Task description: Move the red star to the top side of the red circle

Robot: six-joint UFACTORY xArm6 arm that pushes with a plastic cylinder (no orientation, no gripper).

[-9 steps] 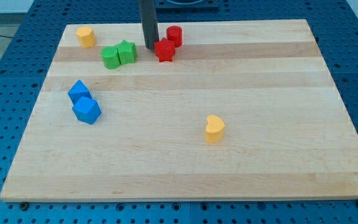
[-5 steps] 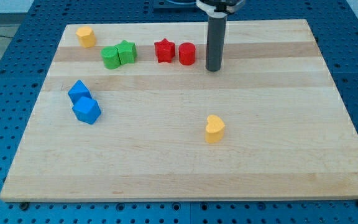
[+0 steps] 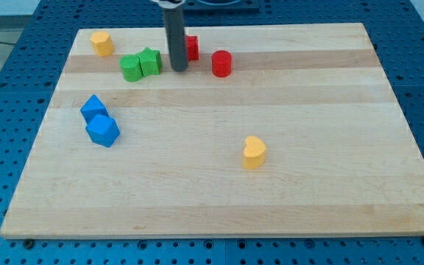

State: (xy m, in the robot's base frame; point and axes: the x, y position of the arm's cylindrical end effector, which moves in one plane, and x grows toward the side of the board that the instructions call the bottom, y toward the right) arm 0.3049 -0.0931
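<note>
No jaws on us at all, nothing to clench or release, we just shove things with a bare rod. My tip [image 3: 178, 69] sits touching the lower left of the red star [image 3: 191, 47], which is half hidden behind the rod. The red circle [image 3: 221, 63] is near, to the view's right and a bit lower. Probably we're parked on this side so a push sends the star right, above the circle. Two green blocks [image 3: 140, 64] are just beside the tip on the left, easy to bump
</note>
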